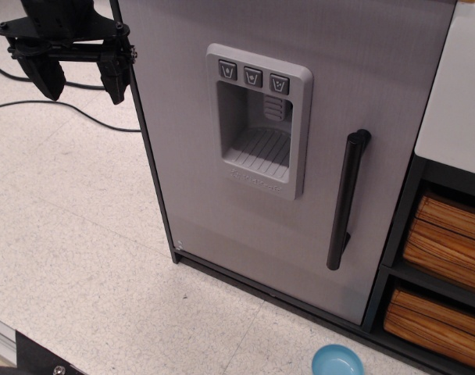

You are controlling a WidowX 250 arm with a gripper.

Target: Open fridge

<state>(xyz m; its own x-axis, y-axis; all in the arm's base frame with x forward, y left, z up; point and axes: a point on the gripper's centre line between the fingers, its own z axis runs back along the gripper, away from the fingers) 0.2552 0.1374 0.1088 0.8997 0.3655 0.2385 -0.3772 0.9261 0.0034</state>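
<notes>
The fridge (pixel 222 101) fills the middle of the view. Its brushed light-grey door looks shut against the black frame. A grey dispenser recess (pixel 257 117) with three buttons sits in the upper door. A black vertical bar handle (pixel 347 199) is on the door's right side. My gripper (pixel 81 82) is at the top left, beside the fridge's left edge and well away from the handle. Its two black fingers (pixel 48 78) hang down with a gap between them, open and empty.
A black shelf unit (pixel 401 234) with two wooden-slat drawers (pixel 448 242) stands right of the fridge, under a white top (pixel 460 94). A small blue bowl (pixel 337 361) lies on the floor at the bottom. Black cables (pixel 58 105) run across the speckled floor at left.
</notes>
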